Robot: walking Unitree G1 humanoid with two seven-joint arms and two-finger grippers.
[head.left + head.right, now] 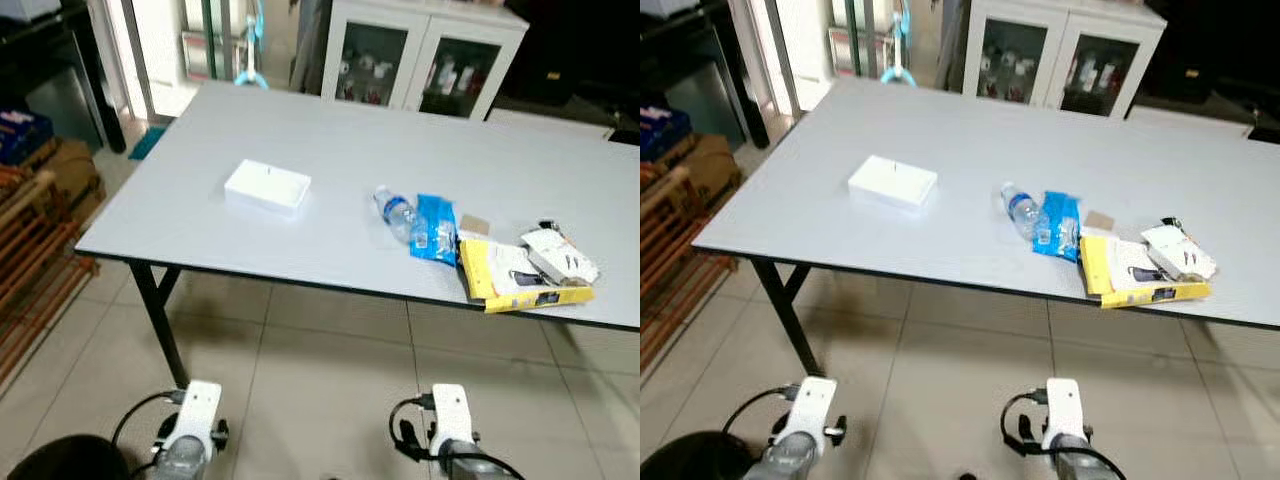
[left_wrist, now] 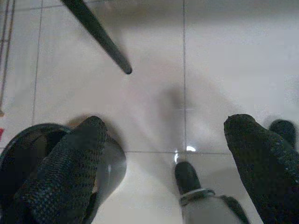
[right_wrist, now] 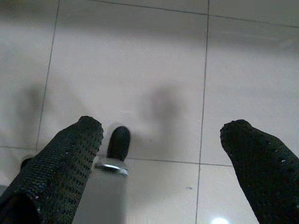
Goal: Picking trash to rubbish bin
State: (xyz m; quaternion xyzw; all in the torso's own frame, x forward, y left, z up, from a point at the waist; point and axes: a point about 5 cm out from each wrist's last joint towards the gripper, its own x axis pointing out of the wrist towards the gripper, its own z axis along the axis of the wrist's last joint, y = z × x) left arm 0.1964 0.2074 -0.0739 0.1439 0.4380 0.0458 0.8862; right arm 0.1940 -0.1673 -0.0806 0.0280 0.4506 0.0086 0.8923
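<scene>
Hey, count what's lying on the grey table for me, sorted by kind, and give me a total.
White box: 1
Plastic bottle: 1
Blue wrapper: 1
Yellow packet: 1
White crumpled packaging: 1
Small brown card scrap: 1
Total: 6, all on the table

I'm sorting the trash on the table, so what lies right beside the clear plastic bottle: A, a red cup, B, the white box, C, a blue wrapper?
C: the blue wrapper lies against the plastic bottle, while the white box sits apart to the robot's left.
</scene>
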